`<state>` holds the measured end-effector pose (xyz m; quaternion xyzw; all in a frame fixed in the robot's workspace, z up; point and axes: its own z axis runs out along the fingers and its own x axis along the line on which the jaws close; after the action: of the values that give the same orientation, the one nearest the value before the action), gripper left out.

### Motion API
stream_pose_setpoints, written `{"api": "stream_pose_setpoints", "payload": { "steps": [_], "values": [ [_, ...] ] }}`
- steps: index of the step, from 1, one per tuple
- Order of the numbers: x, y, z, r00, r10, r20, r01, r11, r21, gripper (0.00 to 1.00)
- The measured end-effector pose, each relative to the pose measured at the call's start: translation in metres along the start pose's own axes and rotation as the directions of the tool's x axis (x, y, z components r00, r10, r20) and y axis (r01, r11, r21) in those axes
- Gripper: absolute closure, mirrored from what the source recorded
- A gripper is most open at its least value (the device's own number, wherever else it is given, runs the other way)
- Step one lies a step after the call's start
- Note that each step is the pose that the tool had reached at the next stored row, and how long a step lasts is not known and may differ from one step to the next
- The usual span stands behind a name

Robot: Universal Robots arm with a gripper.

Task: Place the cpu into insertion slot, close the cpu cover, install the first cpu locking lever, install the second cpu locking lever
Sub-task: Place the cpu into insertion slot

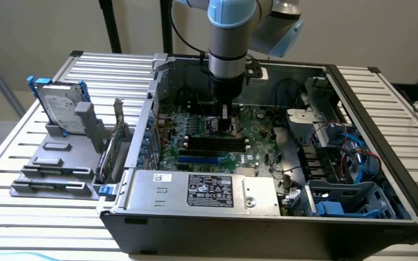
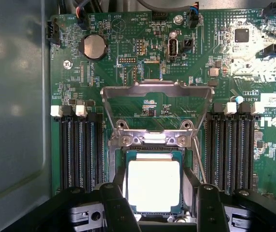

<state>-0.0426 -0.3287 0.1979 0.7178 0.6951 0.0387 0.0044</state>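
Note:
The cpu point(image 2: 154, 182), a pale square chip with a green edge, lies flat in the insertion slot point(image 2: 150, 140), whose silvery rim shows at its hinge end. My gripper point(image 2: 160, 198) hangs right over it, open, with one black finger point(image 2: 115, 203) on each side of the chip. The cpu cover point(image 2: 157, 93), a thin silvery frame, stands swung open, away from the slot. A thin wire locking lever point(image 2: 201, 162) runs along one side of the slot. In the exterior view the gripper point(image 1: 223, 124) reaches down into the open computer case onto the green motherboard point(image 1: 256, 138).
Black memory slots point(image 2: 80, 150) flank the slot on both sides. A silver power supply point(image 1: 202, 190) fills the case's front; blue drive cages and cables point(image 1: 339, 179) sit on the exterior view's right. A hard drive point(image 1: 60, 106) stands in a grey holder outside the case.

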Motion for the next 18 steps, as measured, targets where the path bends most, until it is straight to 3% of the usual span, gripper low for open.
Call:
{"api": "stream_pose_setpoints", "payload": {
  "steps": [11,18],
  "values": [
    [0.0,0.0001,-0.001,1.0,0.0,0.0003,0.0,1.0,-0.0013,0.38],
    [0.001,0.0009,-0.0171,1.0,0.0,0.0004,0.0,1.0,-0.0009,0.4]
  ]
}}
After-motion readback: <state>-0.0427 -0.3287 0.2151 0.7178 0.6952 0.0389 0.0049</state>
